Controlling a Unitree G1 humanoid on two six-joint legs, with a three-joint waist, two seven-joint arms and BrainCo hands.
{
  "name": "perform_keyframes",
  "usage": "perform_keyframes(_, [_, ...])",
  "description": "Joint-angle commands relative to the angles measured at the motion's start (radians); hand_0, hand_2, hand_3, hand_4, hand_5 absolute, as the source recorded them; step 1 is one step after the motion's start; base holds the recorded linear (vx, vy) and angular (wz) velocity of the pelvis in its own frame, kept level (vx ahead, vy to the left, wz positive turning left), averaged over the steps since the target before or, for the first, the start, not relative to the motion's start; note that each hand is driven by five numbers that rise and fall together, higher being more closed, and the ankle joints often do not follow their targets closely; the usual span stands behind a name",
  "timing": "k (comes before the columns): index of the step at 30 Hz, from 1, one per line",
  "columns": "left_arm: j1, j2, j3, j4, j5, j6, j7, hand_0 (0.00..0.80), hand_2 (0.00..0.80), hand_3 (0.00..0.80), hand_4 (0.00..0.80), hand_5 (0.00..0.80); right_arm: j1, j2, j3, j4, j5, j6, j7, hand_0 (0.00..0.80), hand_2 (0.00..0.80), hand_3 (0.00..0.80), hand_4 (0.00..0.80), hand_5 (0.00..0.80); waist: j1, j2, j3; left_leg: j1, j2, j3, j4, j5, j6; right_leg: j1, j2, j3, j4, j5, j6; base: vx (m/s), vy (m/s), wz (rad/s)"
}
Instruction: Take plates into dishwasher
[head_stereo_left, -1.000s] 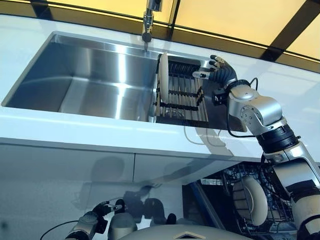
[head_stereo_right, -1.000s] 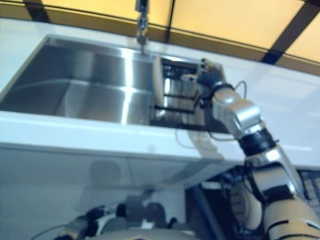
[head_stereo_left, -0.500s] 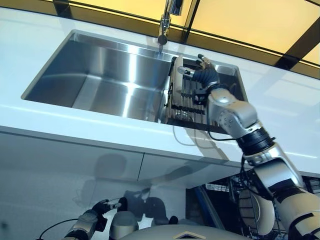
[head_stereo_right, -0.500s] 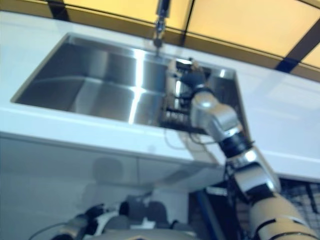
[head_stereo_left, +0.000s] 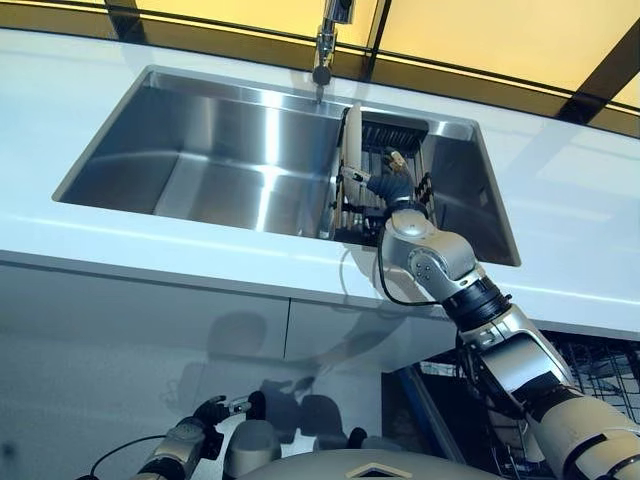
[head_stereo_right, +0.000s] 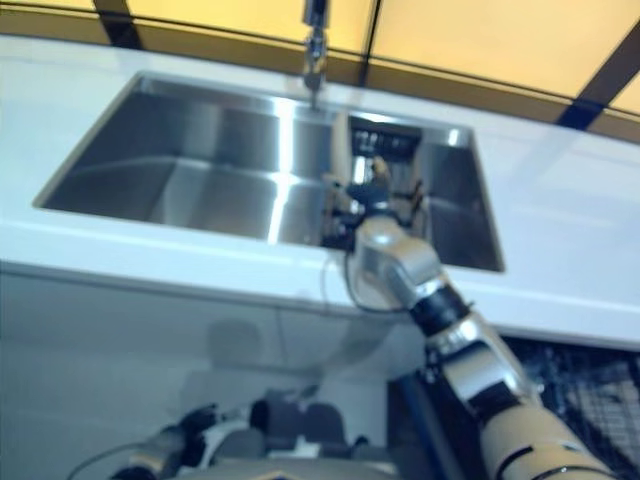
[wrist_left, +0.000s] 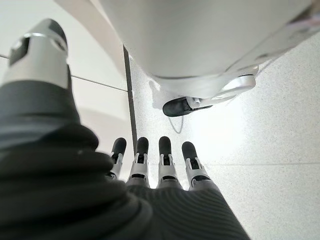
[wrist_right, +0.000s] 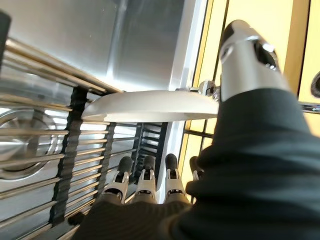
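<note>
One white plate (head_stereo_left: 352, 150) stands on edge at the left end of a dark wire dish rack (head_stereo_left: 402, 138) in the right part of the steel sink (head_stereo_left: 200, 130). My right hand (head_stereo_left: 386, 184) reaches over the rack, close beside the plate. In the right wrist view its fingers (wrist_right: 145, 175) are straight and its thumb (wrist_right: 245, 60) is spread, with the plate's rim (wrist_right: 150, 106) just past them, not gripped. My left hand (head_stereo_left: 185, 445) hangs low at the lower left, with its fingers (wrist_left: 165, 160) straight over the floor, empty.
A faucet (head_stereo_left: 325, 40) stands behind the sink. The white countertop (head_stereo_left: 180, 250) runs in front of the sink and to its sides. The open dishwasher's wire basket (head_stereo_left: 605, 365) shows at the lower right, below the counter.
The camera has shifted. My right hand has moved from the rack's far right end across the rack to just beside the plate. The left hand has stayed low.
</note>
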Motion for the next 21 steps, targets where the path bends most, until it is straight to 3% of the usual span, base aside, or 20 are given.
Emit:
perform_keyframes(1, [-0.044, -0.015, -0.067, 0.015, -0.024, -0.014, 0.014, 0.0, 0.0, 0.0, 0.0, 0.0, -0.038, -0.013, 0.024, 0.03, -0.041, -0.062, -0.028, 0.0, 0.0, 0.0, 0.0, 0.0, 0.053, 0.047, -0.021, 0.085, -0.018, 0.044, 0.015, -0.141, 0.028, -0.116, -0.044, 0.034, 0.057, 0.046, 0.078, 0.0, 0.0, 0.0])
perform_keyframes(21, [-0.023, -0.026, -0.071, 0.017, -0.042, -0.011, 0.019, 0.0, 0.0, 0.0, 0.0, 0.0, -0.105, -0.049, 0.021, 0.09, -0.088, 0.006, 0.028, 0.0, 0.0, 0.0, 0.0, 0.0, 0.082, 0.038, -0.019, 0.079, -0.019, 0.021, 0.015, -0.138, 0.025, -0.115, -0.048, 0.014, 0.064, 0.044, 0.074, 0.012, 0.01, 0.05])
